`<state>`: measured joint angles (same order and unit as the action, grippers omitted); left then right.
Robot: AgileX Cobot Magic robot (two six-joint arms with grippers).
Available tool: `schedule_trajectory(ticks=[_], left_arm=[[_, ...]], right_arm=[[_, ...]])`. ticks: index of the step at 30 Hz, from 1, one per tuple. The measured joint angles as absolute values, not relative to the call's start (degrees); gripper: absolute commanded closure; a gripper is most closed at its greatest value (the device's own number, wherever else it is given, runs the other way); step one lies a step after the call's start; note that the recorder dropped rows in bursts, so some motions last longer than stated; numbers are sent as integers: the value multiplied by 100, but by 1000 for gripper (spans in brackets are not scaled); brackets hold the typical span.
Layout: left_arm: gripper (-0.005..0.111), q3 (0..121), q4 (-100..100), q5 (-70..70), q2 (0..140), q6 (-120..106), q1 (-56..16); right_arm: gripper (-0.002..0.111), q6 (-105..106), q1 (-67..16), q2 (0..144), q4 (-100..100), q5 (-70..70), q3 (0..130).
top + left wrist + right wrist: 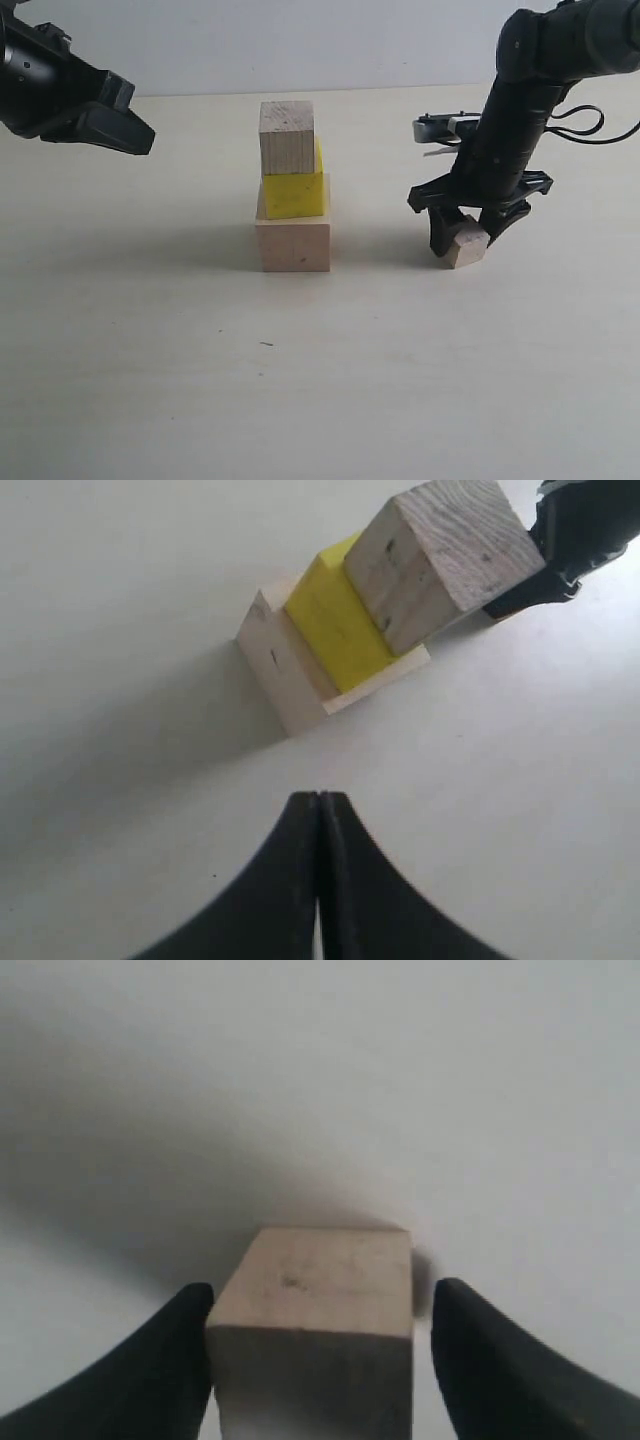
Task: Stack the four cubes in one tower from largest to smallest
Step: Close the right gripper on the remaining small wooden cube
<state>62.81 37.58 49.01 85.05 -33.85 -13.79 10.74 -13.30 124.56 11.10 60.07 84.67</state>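
Large wood cube (292,247) bears yellow cube (294,196) and medium cube (287,137). To their right, my right gripper (466,243) stands with jaws wide around the small cube (467,249). My left gripper (318,805) is closed.

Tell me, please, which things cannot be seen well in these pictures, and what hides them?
Small cube: the right tool covers part of it in the exterior view; in the right wrist view it is blurred and cut off by the picture edge.
Yellow cube: the medium cube hides its top face, exterior view.
Left tool: its arm is cut off by the left edge, exterior view.
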Motion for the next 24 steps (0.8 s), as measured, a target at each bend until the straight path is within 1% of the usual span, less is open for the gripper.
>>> schedule_trajectory(ticks=[16,19,24], left_arm=[[107,6281,3725,4901,8505,-3396,-1379],[107,6281,3725,4901,8505,-3396,-1379],[107,6281,3725,4901,8505,-3396,-1379]], right_arm=[[49,1237,-1330,12492,1040,5896,8467],[56,1295,-1330,12492,1051,5871,8467],[78,1335,-1330,12492,1051,5858,8467]])
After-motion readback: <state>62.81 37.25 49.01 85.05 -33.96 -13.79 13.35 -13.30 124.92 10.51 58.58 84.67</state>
